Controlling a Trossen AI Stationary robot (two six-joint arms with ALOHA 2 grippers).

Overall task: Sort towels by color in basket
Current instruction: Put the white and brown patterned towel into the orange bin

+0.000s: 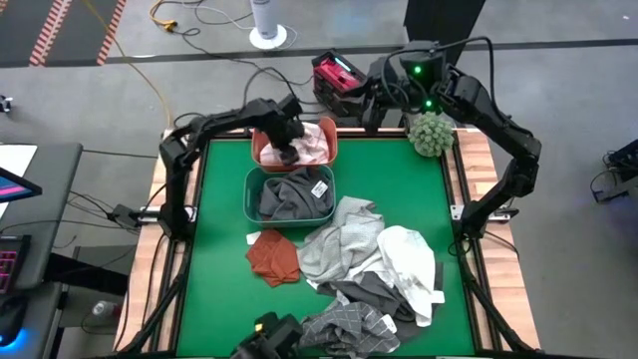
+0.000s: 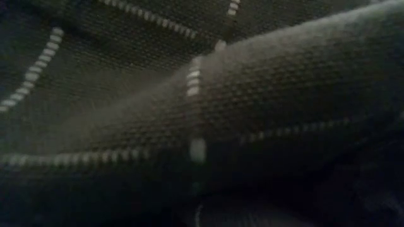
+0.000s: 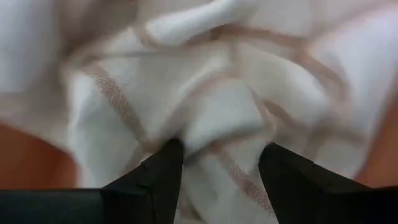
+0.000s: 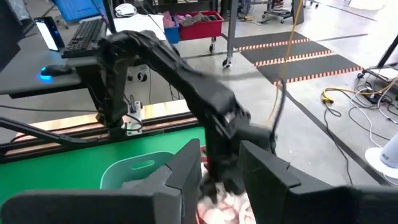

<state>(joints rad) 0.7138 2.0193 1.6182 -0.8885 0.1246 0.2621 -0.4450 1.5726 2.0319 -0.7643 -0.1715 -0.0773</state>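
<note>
My left gripper is open and reaches down into the rust-pink tub, onto a cream towel with beige lines. The green tub beside it holds a dark grey towel. On the table lies a pile of towels: rust-orange, light grey, white, dark grey and grey-checked. My right gripper is open. It hangs in the air by the far edge, facing the left arm. My left gripper comes at the cream towel from above, pointing down. Its open fingers stand on either side of a raised fold with their tips against the cloth. The towel lies bunched in the rust-pink tub.
A fuzzy green ball sits at the far right corner of the table. The grey-checked towel lies right in front of the low camera and fills its view. Bare green mat shows at the left and near left. Cables and a red-black device lie beyond the far edge.
</note>
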